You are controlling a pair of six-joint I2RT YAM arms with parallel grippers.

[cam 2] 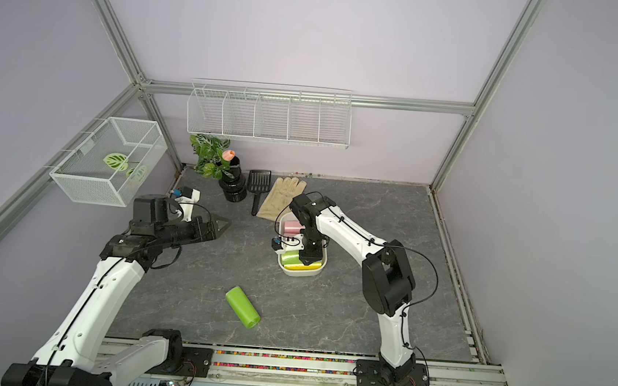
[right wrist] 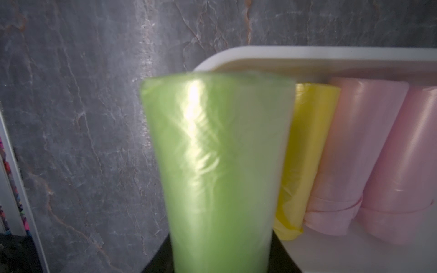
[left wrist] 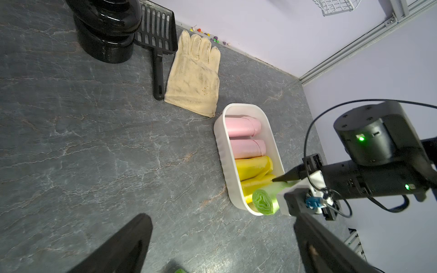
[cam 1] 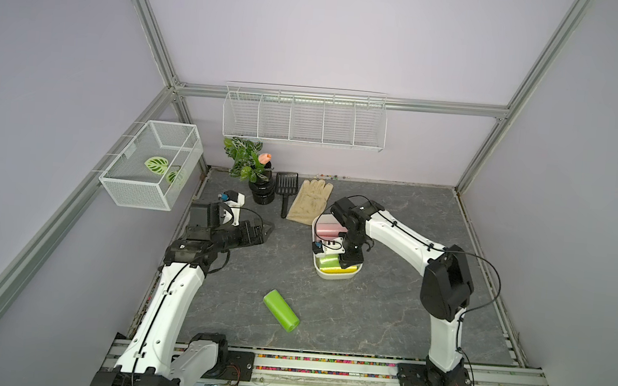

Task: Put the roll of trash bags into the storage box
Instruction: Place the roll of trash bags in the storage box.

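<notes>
Frankly, the release is where this can fail. Nearest, a loose green roll [cam 1: 281, 310] lies on the table [cam 1: 384, 322] close to its front edge, left of the middle, well apart from both arms. Further in, the left gripper [cam 1: 262, 232] hangs near the table's left edge, jaws spread wide, grasping nothing. Level with it, the right gripper [cam 1: 347, 264] is clenched on the held green roll [left wrist: 264, 201] above the near end of the storage box [left wrist: 222, 151], which stands near the middle of the table.

The held roll lies crosswise in the jaws, across the box's width. One dark finger [left wrist: 287, 176] runs along its upper side, and its free end pokes out past the fingertips toward the box's left long wall. That end looks to sit over the rim at the near corner, so letting go from here could land it on the rim and tip it out onto the table.

The yellow rolls [left wrist: 254, 166] just beside it crowd the gap, so it could also ride up on them rather than settle. Whether it touches them I cannot tell. Beyond, the pink rolls [left wrist: 243, 126] fill the box's far end
</notes>
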